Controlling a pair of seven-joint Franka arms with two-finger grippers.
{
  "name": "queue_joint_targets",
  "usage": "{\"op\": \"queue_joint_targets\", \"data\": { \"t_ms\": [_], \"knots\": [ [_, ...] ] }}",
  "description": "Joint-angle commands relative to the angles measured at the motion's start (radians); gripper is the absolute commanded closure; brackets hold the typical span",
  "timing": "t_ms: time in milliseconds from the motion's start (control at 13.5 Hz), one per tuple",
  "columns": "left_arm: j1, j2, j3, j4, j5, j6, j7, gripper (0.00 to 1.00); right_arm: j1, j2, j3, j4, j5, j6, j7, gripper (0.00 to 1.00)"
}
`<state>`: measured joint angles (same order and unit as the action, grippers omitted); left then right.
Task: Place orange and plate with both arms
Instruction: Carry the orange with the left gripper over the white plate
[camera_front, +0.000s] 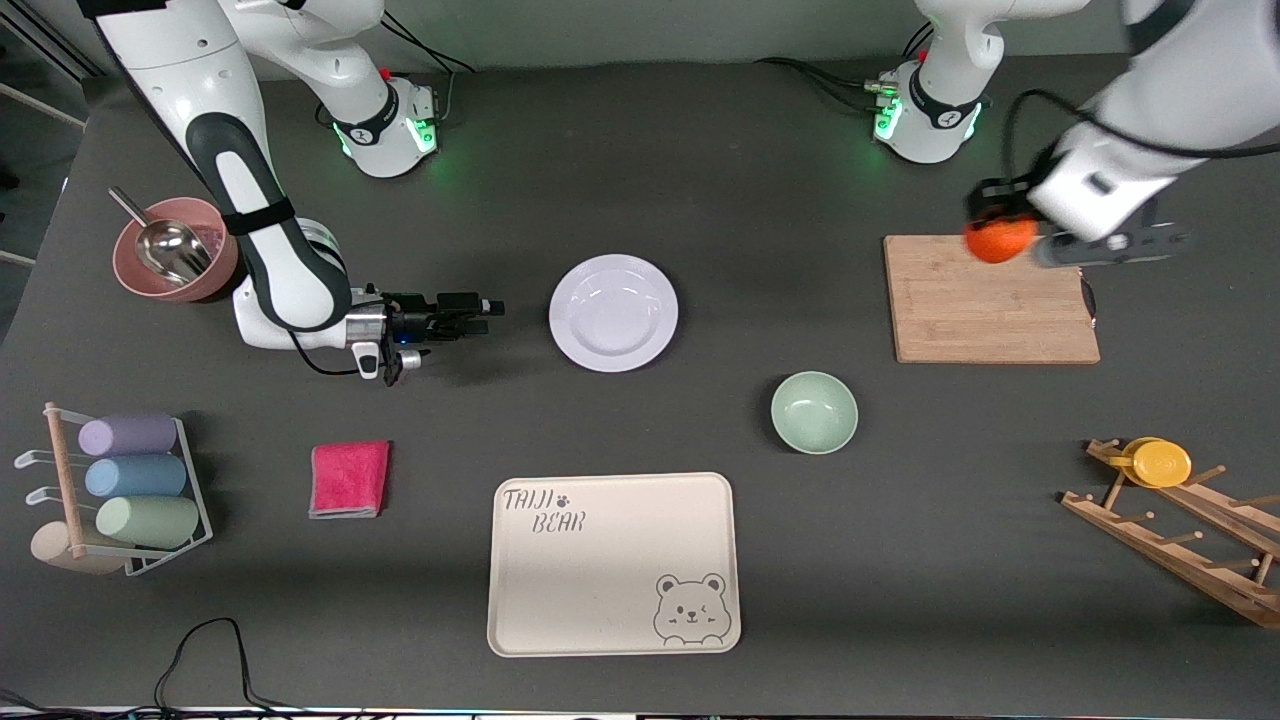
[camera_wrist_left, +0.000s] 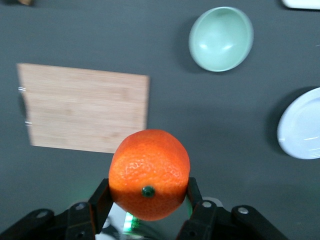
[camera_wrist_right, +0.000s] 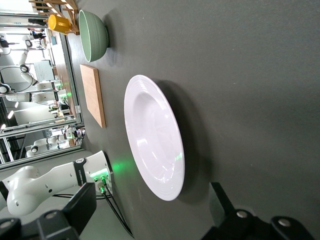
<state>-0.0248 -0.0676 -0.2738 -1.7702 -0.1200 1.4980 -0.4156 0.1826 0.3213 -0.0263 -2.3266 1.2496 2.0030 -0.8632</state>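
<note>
Left gripper (camera_front: 1000, 238) has its jaws pinching the orange (camera_front: 999, 240) up over the cutting board (camera_front: 990, 305) by the desk's left-arm end, prob for carrying, while right gripper (camera_front: 478, 310), jaws spread, sits low beside the mid-desk plate (camera_front: 613, 312), lined up w/ its rim.

orange (camera_front: 998, 241): small, round, bright, clamped in the left pincer (camera_wrist_left: 149, 196) above the surface.
plate (camera_front: 613, 312): white, glossy, flat at the surface's middle.

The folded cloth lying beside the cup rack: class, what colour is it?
The cloth is bright pink with a pale grey edge, seen best in the front view.
</note>
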Motion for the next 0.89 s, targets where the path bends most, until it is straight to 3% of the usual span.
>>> {"op": "queue_joint_targets", "data": {
  "t_ms": [0, 223, 520, 817],
  "knots": [
    [-0.036, 0.205, -0.120, 0.205, -0.020, 0.030, -0.284, 1.00, 0.001, 0.004, 0.000, 0.001, 0.030, -0.003, -0.034, 0.00],
    [-0.113, 0.331, -0.191, 0.241, -0.009, 0.173, -0.538, 1.00, 0.001, 0.005, 0.000, 0.001, 0.031, -0.001, -0.036, 0.00],
    [-0.320, 0.480, -0.194, 0.232, 0.080, 0.421, -0.819, 1.00, 0.001, 0.015, 0.000, 0.001, 0.051, 0.000, -0.062, 0.00],
    [-0.437, 0.610, -0.193, 0.210, 0.150, 0.611, -0.951, 1.00, 0.001, 0.034, 0.000, 0.001, 0.074, 0.000, -0.091, 0.00]
  ]
}}
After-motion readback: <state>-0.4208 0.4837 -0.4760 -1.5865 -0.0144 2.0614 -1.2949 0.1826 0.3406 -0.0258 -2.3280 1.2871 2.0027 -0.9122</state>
